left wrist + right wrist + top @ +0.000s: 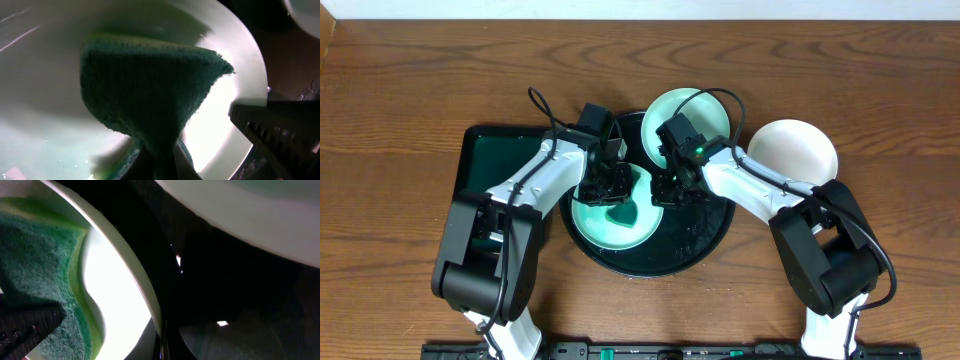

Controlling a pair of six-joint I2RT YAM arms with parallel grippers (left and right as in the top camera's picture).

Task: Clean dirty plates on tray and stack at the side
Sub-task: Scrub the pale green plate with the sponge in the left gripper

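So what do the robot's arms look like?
The left arm and right arm are white tubes joined by chunky black joints. Thin black cables loop above them. The left gripper and right gripper are black, and a tiny green light glows near the right one.

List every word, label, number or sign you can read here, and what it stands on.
None readable: no text shows on the turquoise plate, the white plate, the tray or the green cloth.
The only mark is a plain green light on the right arm.
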